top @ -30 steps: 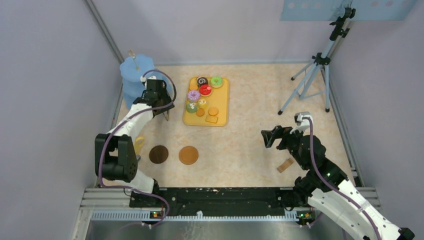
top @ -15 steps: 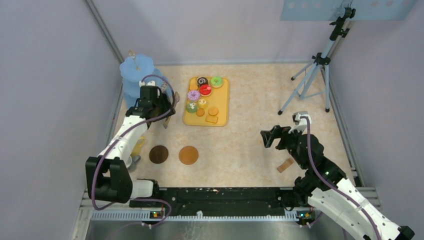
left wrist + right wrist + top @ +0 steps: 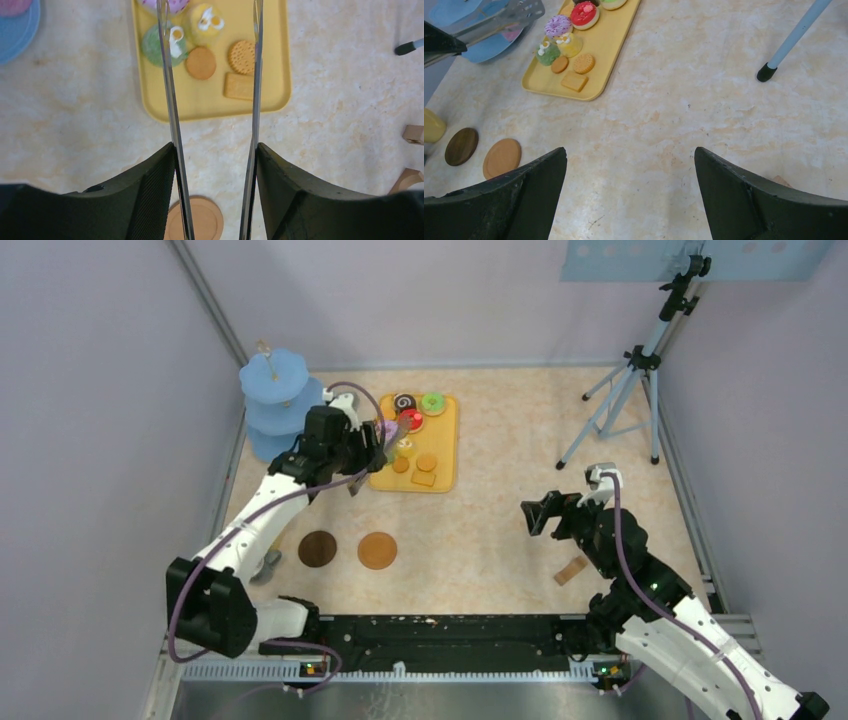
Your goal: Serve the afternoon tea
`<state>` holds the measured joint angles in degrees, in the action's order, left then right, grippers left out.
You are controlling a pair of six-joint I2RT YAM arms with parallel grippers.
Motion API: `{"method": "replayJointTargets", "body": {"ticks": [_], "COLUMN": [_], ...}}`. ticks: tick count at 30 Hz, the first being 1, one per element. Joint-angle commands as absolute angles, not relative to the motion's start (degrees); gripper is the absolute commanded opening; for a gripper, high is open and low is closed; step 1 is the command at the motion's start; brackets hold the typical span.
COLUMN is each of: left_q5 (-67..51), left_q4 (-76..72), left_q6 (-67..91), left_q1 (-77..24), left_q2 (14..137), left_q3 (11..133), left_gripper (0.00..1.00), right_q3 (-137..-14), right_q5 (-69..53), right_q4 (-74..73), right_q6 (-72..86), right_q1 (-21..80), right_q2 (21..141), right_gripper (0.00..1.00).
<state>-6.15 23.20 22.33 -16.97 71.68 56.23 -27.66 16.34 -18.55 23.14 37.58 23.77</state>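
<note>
**A:** Where are the sweets?

**B:** On the yellow tray (image 3: 446,445), at 11 o'clock from the table's (image 3: 480,520) middle. The doughnuts (image 3: 433,401) are at its far end, the cakes (image 3: 205,27) mid-tray and three biscuits (image 3: 200,63) at the near end.

**A:** And the left gripper (image 3: 215,150)?

**B:** It hangs over the tray's 9 o'clock edge. Its fingers (image 3: 150,200) are clamped on the tongs (image 3: 170,100), one pad against each blade. The blades stand parted and reach over the green cake (image 3: 155,47) and the biscuits. Their tips run off the wrist view, so I can't tell whether they touch anything.

**A:** Right gripper (image 3: 541,512)?

**B:** It is at 4 o'clock, above the table, with its fingers spread wide and nothing between them. A wooden block (image 3: 571,570) lies near it, at its 5 o'clock.

**A:** Coasters?

**B:** They lie side by side at 8 o'clock, the dark coaster (image 3: 317,548) at 9 o'clock of the light coaster (image 3: 377,550). A yellow mug (image 3: 431,125) stands just beside the dark one and shows only from the right wrist.

**A:** Anything else?

**B:** A blue tiered stand (image 3: 275,390) at 10 o'clock, by the left arm, and a tripod (image 3: 630,390) at 2 o'clock.
</note>
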Motion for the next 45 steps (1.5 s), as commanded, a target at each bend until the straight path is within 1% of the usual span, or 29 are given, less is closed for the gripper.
{"method": "replayJointTargets", "body": {"ticks": [1, 5, 9, 15, 27, 39, 45], "left_q5": [-4.5, -3.4, -1.5, -3.7, 1.6, 1.7, 3.6], "left_q4": [22.8, 28.2, 31.7, 32.9, 32.6, 32.6, 33.7], "left_q6": [13.9, 10.2, 9.0, 9.9, 8.1, 7.9, 7.7], "left_q1": [-19.9, -20.4, -20.4, -20.6, -22.2, -22.8, -23.7], "left_q2": [77.9, 86.6, 94.2, 100.9, 105.6, 109.0, 110.7], "left_q3": [66.8, 77.2, 85.0, 90.3, 90.5, 92.5, 93.9], "left_gripper": [0.64, 0.65, 0.64, 0.64, 0.68, 0.65, 0.64], "right_q3": [-28.9, -28.8, -28.9, -28.6, -28.2, -28.2, -28.1], "right_q5": [16.5, 17.2, 17.3, 17.5, 17.7, 17.8, 17.7], "right_q4": [-17.5, -17.3, -17.4, -17.2, -16.5, -16.4, -16.4], "right_q6": [23.5, 23.2, 23.3, 23.4, 22.8, 22.7, 22.7], "right_q1": [37.3, 37.3, 37.3, 37.3, 37.3, 37.3, 37.3], "right_q2": [23.5, 23.9, 23.8, 23.4, 24.1, 24.3, 24.3], "right_gripper": [0.96, 0.96, 0.96, 0.96, 0.96, 0.96, 0.96]}}
